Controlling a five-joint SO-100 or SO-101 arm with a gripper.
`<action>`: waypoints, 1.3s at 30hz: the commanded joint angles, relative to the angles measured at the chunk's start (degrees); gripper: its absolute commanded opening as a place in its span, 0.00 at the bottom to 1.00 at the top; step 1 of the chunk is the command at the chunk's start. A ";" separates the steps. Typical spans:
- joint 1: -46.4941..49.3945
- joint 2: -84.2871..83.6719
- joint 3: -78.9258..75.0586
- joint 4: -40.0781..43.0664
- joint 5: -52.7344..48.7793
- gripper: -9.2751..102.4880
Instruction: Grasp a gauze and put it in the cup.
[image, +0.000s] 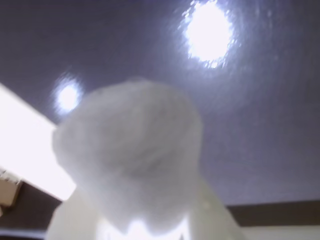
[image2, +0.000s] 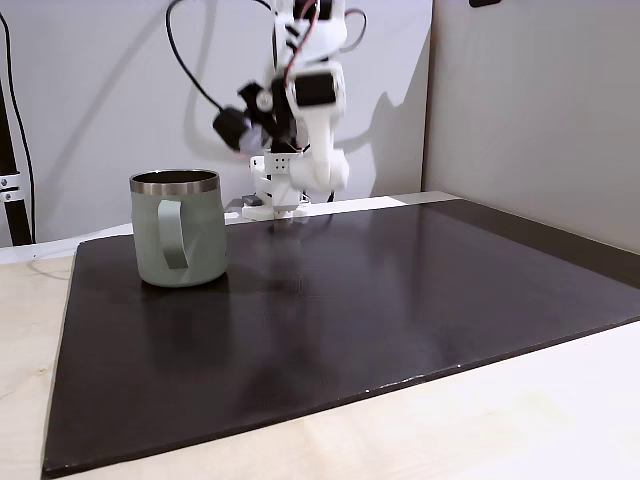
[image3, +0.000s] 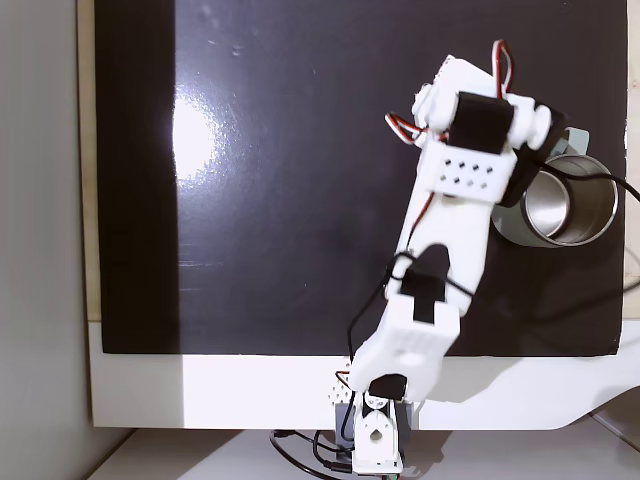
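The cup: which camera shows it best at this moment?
A fixed view from the side shows the cup best: whole, upright on the dark mat, handle facing the camera. In a fixed view from above, the cup shows its steel interior, but the arm covers its left part. The wrist view shows the gauze close up instead.

The gauze is looking soft and fuzzy. The cup, matt green metal with a bare steel rim, is sitting on a glossy black mat; around the mat, pale wood-look tabletop is showing.
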 joint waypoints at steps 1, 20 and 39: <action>-0.44 9.76 0.26 -0.26 -0.09 0.10; 14.85 17.93 4.57 0.00 -4.83 0.09; 31.11 16.79 11.34 0.26 -15.82 0.08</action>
